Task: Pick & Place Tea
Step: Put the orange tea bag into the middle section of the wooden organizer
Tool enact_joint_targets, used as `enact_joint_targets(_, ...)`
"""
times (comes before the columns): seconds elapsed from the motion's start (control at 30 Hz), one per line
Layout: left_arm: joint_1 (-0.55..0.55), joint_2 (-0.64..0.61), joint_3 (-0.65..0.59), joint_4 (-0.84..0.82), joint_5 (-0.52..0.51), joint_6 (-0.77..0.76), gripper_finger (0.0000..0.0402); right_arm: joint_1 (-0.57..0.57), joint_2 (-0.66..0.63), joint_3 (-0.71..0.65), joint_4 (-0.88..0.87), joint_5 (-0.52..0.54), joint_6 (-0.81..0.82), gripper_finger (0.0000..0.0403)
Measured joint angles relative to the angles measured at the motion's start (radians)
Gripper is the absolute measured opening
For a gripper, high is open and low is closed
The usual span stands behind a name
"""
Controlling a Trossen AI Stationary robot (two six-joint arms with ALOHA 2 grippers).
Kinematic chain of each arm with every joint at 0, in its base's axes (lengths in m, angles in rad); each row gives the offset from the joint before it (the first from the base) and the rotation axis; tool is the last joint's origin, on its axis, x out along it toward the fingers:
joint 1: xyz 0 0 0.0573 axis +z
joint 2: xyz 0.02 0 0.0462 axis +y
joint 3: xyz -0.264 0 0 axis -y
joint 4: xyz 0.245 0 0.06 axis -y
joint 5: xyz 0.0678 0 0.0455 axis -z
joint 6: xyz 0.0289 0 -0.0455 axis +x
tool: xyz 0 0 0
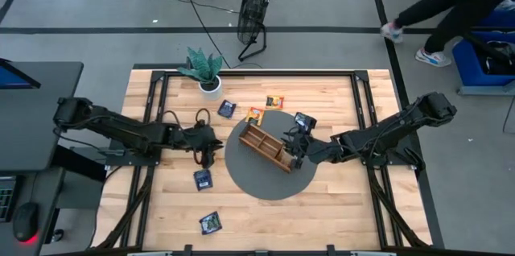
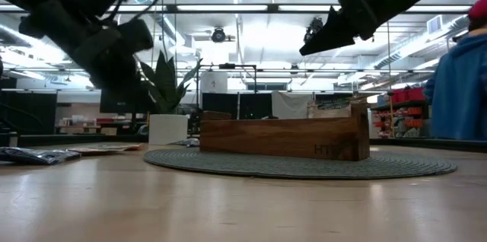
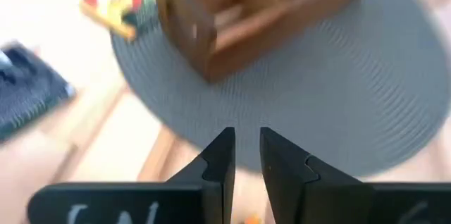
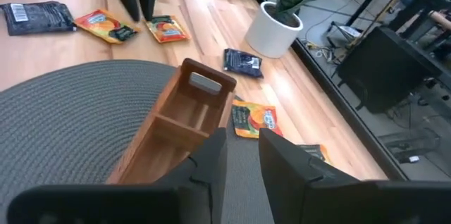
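Closest to my left wrist camera are that arm's own fingers (image 3: 218,164), standing with a narrow empty gap between them and nothing gripped. From overhead I place the left gripper (image 1: 207,148) just off the left edge of the round grey mat (image 1: 249,179), above orange sachets on the wood, which I read as a hover between picks.

My right gripper (image 1: 295,148) hangs over the near end of the wooden divided tray (image 1: 265,146). Its fingers (image 4: 211,155) are also slightly parted and empty, and I judge it is lined up above a compartment either to drop or to check one.

The tray lies diagonally on the mat so both arms can reach it. Tea sachets are scattered around it: a dark one (image 1: 227,109) beside the potted plant (image 1: 203,69), two orange ones (image 1: 275,101) at the mat's far edge, and two dark ones (image 1: 203,179) on the wood towards me.

I cannot tell whether any sachet already sits in the tray; its compartments look bare from the right wrist, but that arm covers the near end. The low view shows only the tray's side wall, and a person's torso is cut off at the right edge.
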Motion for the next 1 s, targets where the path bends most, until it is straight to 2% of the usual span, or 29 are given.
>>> enact_joint_targets(0.23,-0.008,-0.213,0.001,0.036,0.008,0.108,0.0069,0.000,0.000,0.000,0.000,-0.042,0.023,0.0091)
enact_joint_targets(0.37,-0.008,-0.311,0.001,-0.081,0.026,0.061,0.0069,0.006,0.000,0.000,-0.012,-0.045,0.026,0.0091)
enact_joint_targets(0.53,-0.008,-0.410,0.000,-0.294,0.026,-0.052,0.0069,0.013,0.000,0.000,-0.014,-0.045,0.026,0.0091)
enact_joint_targets(0.83,-0.008,-0.527,0.000,-0.658,0.008,-0.348,0.0069,0.013,0.000,0.000,-0.009,-0.045,0.022,0.0091)
enact_joint_targets(1.0,-0.008,-0.531,0.000,-0.680,0.042,-0.393,0.0069,0.013,0.000,0.000,-0.002,-0.045,0.017,0.0091)
